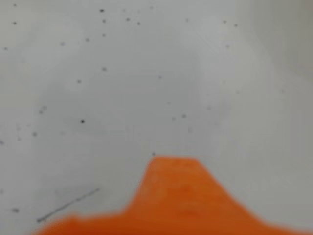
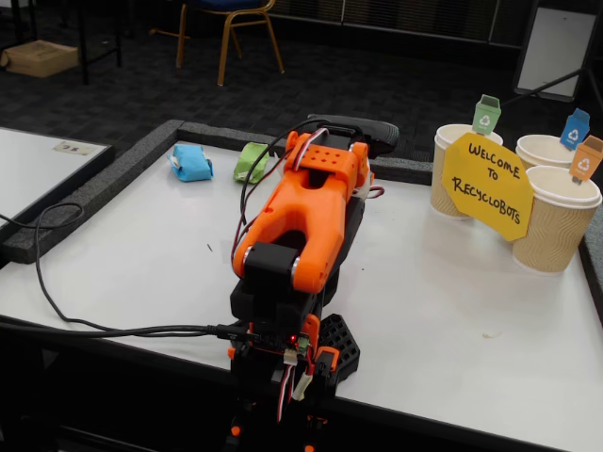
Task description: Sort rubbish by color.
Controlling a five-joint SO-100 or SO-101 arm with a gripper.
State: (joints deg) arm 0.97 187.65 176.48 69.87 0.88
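Note:
Two pieces of rubbish lie at the far left of the white table (image 2: 452, 311) in the fixed view: a light blue paper wad (image 2: 191, 162) and, to its right, a green paper wad (image 2: 252, 162). The orange arm (image 2: 306, 221) is folded low over its base, between the wads and the cups. Its gripper end points away from the camera and is hidden behind the arm body. In the wrist view a blurred orange finger (image 1: 173, 196) rises from the bottom edge over bare speckled table. No wad is near it, and how the jaws stand does not show.
Three paper cups stand at the back right (image 2: 556, 221), carrying green (image 2: 486, 115), blue (image 2: 574, 129) and orange (image 2: 586, 158) tags, with a yellow sign (image 2: 488, 184) in front. A black cable (image 2: 57, 282) crosses the table's left side. A raised grey border (image 2: 85, 193) rims the table.

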